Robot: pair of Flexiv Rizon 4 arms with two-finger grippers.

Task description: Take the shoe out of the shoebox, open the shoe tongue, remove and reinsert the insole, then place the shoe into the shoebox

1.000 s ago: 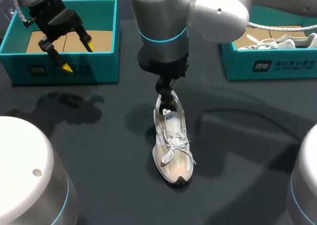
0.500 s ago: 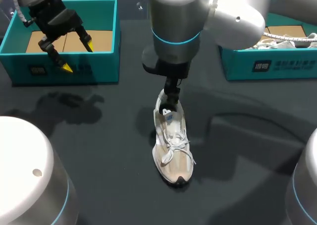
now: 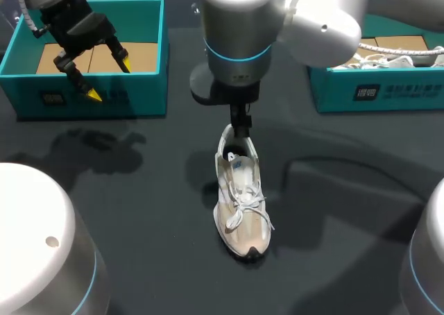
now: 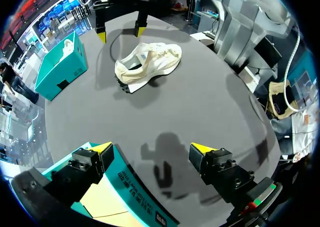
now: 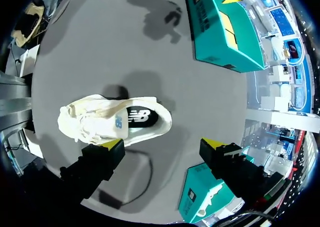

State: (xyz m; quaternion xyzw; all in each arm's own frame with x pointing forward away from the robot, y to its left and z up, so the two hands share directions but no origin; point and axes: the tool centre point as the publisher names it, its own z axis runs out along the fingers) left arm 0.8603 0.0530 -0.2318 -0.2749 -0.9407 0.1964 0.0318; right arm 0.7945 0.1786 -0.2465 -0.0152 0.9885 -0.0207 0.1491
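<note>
The sneaker (image 3: pixel 241 204) looks light and soft, and is probably best gripped at its stiffer heel. The right gripper (image 5: pixel 161 143) is spread wide above the heel; the left gripper (image 4: pixel 151 148), well away, is equally wide.

shoe (image 3: pixel 241 197): cream, laced, upright | shoebox (image 3: pixel 139 93): teal, open, well apart

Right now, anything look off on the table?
Nothing stands out. The shoe stands upright on its sole, with the insole seated inside. The right tool hangs open above the heel. The left tool is open over the left shoebox. The right shoebox sits level too.
</note>
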